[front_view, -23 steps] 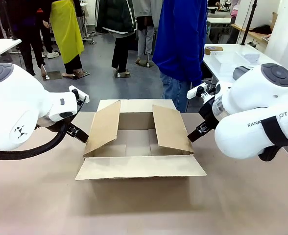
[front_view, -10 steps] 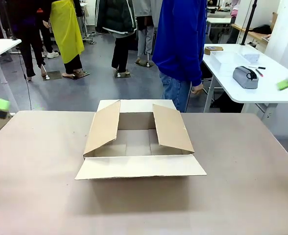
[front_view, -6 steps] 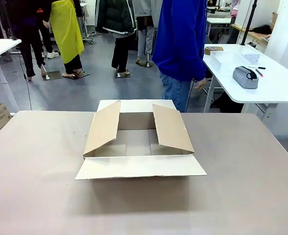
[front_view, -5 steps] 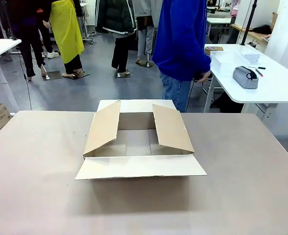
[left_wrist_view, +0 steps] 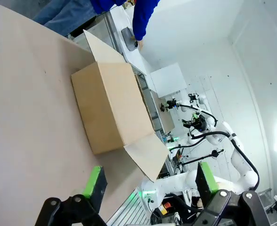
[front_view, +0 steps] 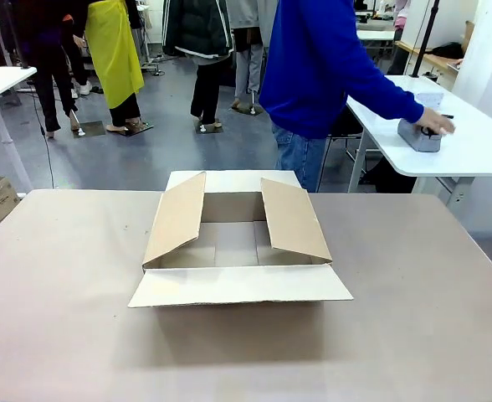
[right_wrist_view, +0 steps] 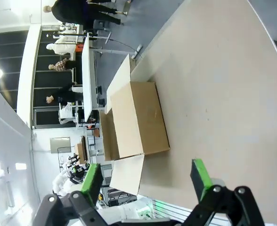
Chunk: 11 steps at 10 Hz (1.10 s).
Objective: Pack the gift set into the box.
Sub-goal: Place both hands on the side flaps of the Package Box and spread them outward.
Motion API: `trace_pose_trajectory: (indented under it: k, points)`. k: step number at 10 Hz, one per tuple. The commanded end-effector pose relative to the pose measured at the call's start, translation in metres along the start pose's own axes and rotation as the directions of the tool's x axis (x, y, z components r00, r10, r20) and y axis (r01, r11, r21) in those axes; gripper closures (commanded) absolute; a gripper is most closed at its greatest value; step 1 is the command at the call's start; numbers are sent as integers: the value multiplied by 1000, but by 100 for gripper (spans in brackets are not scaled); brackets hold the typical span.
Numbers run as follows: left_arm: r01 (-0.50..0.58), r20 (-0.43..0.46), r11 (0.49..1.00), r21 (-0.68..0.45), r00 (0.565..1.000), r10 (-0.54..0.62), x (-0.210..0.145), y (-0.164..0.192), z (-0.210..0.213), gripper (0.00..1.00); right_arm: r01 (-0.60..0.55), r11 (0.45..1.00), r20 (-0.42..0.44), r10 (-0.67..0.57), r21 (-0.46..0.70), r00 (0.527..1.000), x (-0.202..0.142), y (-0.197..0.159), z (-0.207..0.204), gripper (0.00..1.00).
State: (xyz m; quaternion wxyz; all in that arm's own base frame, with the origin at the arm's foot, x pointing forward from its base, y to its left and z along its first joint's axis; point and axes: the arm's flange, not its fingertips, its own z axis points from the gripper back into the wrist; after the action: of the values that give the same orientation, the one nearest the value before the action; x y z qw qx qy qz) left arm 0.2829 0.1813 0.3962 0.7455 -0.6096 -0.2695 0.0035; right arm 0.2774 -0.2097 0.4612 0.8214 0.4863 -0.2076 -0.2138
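Task at its opening stage: the box [front_view: 238,243] is seen standing at the middle of the table [front_view: 53,335], its near flap laid flat toward the robot's side, its far flap turned outward, and its two side flaps tilted inward over the opening. The part of the floor visible between them is bare cardboard, so nothing is judged to have been packed. The gift set [front_view: 415,136] is located well apart from the box, on a white side table [front_view: 480,155] at the far right, where its grey pouch is the one part that can be made out with confidence. The hand [front_view: 437,124] of the person [front_view: 313,67] in the blue top is laid on it, though whether it is gripped cannot be told. The left pincer [left_wrist_view: 150,181] is shown spread and empty, with the box well ahead of it; the right pincer [right_wrist_view: 145,181] is likewise spread, with nothing held between its green pads. What is left, as judged from this arrangement, is the whole of the packing: the set is to be brought across, the inward-leaning side flaps are probably to be held apart, and the set is to be lowered into the box
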Motion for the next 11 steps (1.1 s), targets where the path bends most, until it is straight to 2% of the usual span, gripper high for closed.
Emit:
trace_pose_trajectory:
  k: [1, 2, 3, 4, 5, 6, 7, 8, 9, 10, 11]
  points:
    - [-5, -1, 1000, -5, 1000, 5, 1, 2, -3, 0, -1, 1000, -2, 1, 0, 1000, 1, 0, -2, 0]
    - [37, -75, 998, 59, 997, -32, 8, -26, -33, 0, -110, 984, -63, 102, -139, 993, -12, 37, -44, 0]
    - [92, -145, 981, 172, 987, -67, 11, -57, -76, 0, -241, 936, -123, 216, -255, 969, -33, 77, -95, 0]
    - [142, -179, 927, 346, 980, -83, 6, -82, -120, 0, -373, 892, -217, 323, -256, 921, -63, 110, -147, 0]
    - [256, -319, 876, 409, 939, -126, -12, -104, -172, 0, -485, 841, -325, 401, -240, 857, -99, 130, -202, 0]
    - [338, -426, 831, 442, 894, -137, -26, -112, -216, 0, -557, 791, -365, 456, -252, 812, -127, 139, -239, 0]
    - [374, -437, 811, 449, 884, -166, -34, -114, -248, 0, -599, 782, -419, 492, -172, 763, -148, 145, -259, 0]
    - [371, -534, 874, 312, 830, -162, -30, -114, -241, 0, -650, 728, -410, 535, -221, 739, -147, 143, -252, 0]
    - [352, -382, 836, 420, 905, -189, 20, -134, -222, 0, -574, 789, -424, 453, -218, 784, -131, 174, -247, 0]
    - [352, -382, 836, 420, 905, -189, 20, -134, -222, 0, -628, 747, -460, 489, -217, 741, -153, 180, -271, 0]
    - [393, -475, 832, 391, 861, -184, -6, -140, -266, 0, -697, 715, -434, 614, -46, 659, -164, 182, -278, 0]
